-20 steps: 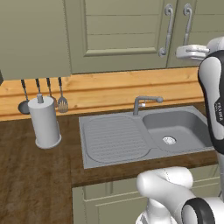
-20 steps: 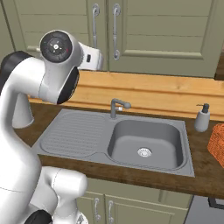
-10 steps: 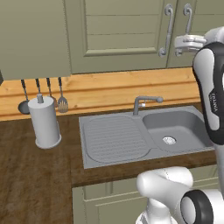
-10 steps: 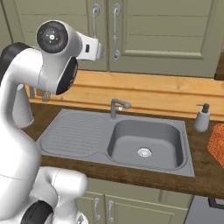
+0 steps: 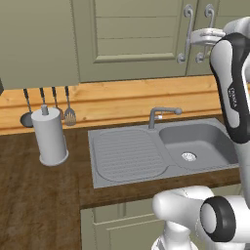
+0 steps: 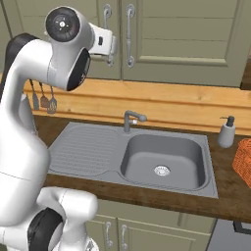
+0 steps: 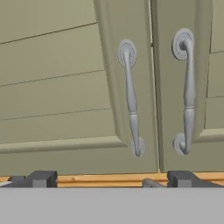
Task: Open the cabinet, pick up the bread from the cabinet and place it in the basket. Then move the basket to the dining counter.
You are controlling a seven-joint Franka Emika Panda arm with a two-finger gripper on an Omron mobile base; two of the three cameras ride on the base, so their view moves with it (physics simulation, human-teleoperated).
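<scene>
The sage-green cabinet (image 5: 132, 39) (image 6: 186, 39) hangs above the sink, both of its panelled doors shut. Two curved grey bar handles (image 7: 131, 100) (image 7: 188, 92) sit side by side at the door seam. My gripper (image 5: 198, 38) (image 6: 111, 48) (image 7: 113, 179) is raised to handle height, close in front of the doors, open and holding nothing. Its two dark fingertips (image 7: 41, 178) stand wide apart below the handles. The orange basket (image 6: 243, 163) rests on the worktop at the far right. The bread is hidden and the dining counter is out of view.
A grey steel sink (image 6: 162, 157) with a faucet (image 6: 132, 119) is set into the dark wood worktop (image 5: 34, 205). A soap dispenser (image 6: 226, 132) stands right of it. A white paper-towel roll (image 5: 49, 136) and hanging utensils (image 5: 68, 114) are at the left.
The arm has lifted, carrying the hand upward and closer to the cabinet handles. The jaws have stayed open and the doors have not moved.
</scene>
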